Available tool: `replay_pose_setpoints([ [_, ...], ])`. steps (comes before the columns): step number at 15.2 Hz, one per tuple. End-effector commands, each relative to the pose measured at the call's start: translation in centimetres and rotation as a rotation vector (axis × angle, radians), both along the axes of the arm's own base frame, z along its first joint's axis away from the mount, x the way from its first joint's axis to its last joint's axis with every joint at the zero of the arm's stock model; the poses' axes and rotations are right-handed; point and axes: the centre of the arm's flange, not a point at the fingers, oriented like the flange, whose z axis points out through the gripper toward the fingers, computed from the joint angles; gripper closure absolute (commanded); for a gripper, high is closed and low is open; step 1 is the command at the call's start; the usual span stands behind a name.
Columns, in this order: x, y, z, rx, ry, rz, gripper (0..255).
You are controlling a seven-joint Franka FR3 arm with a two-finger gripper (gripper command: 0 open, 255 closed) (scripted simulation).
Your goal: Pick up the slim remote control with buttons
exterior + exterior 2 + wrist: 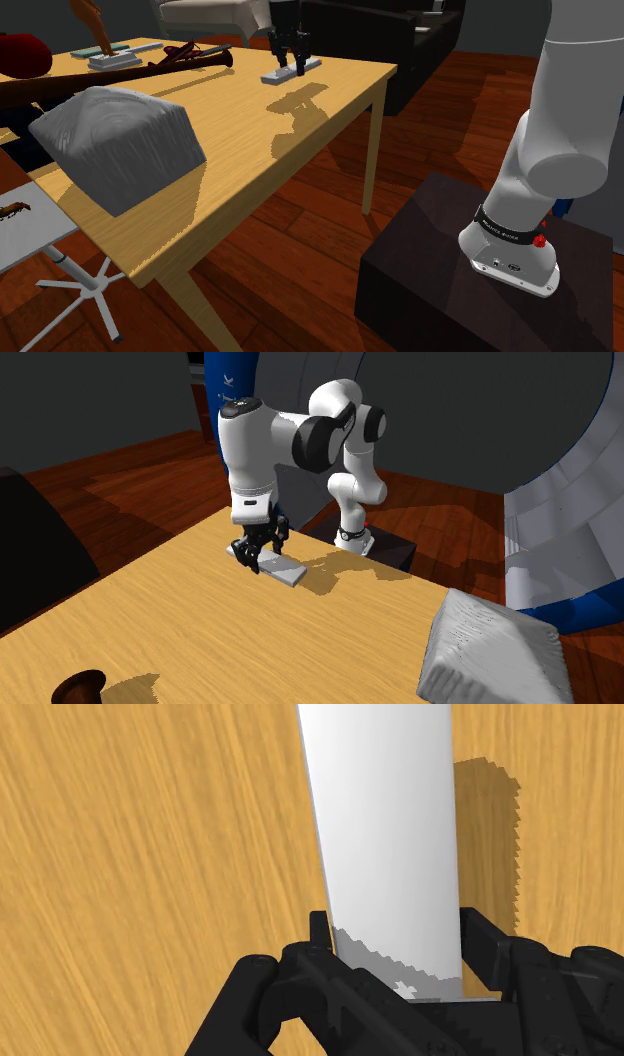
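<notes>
The slim remote (293,71) is a plain pale grey slab with no buttons drawn, lying near the far edge of the wooden table (260,150). My black gripper (290,60) points down over it from above. In the second exterior view the gripper (251,557) clasps the end of the remote (279,567) nearer that view's left. In the wrist view the two fingers (320,936) press against both long sides of the remote (385,824), so the gripper (395,959) is shut on it. I cannot tell whether the remote is off the table.
A big grey block (120,140) sits on the near part of the table. Toward the shoulder view's far left lie another flat slab (112,58) and a dark red long object (190,58). A dark sofa (400,40) stands behind the table; the stand (480,270) is at lower right.
</notes>
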Motion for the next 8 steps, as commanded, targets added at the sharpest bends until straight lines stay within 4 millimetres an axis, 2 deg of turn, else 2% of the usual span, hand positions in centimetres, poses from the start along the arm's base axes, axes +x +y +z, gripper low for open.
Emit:
replay_pose_setpoints([
  [1, 0.0, 0.1, 1.1, 0.0, 0.0, 0.0, 255],
  [6, 0.0, 0.1, 3.8, 0.0, 0.0, 0.0, 255],
  [8, 0.0, 0.1, 3.8, 0.0, 0.0, 0.0, 255],
])
